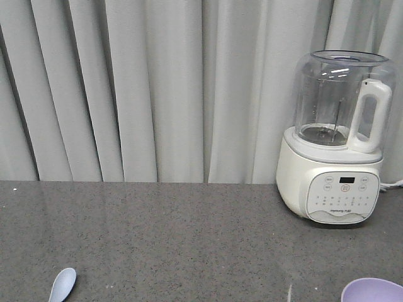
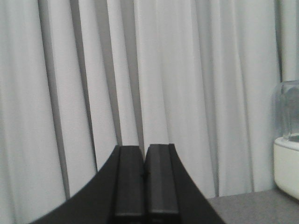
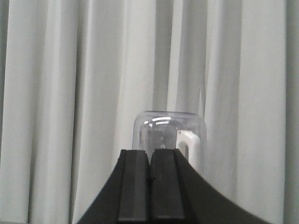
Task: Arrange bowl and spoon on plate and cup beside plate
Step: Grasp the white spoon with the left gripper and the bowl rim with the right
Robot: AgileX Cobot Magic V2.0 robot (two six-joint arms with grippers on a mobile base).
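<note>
On my front view, the spoon [image 1: 62,284] lies on the grey surface [image 1: 189,239] at 7 o'clock, partly cut by the frame edge. The bowl [image 1: 371,290] shows only its rim at 5 o'clock, well apart from the spoon. A white blender [image 1: 332,141] stands at 3 o'clock before the curtain [image 1: 157,88]. I see the left gripper [image 2: 144,154] pressed together, holding nothing. The right gripper [image 3: 149,156] is likewise closed and empty, facing the blender.

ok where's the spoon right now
In the front view the spoon lies on the grey counter at the bottom left edge, partly cut off by the frame, well apart from the purple bowl at the bottom right.
</note>
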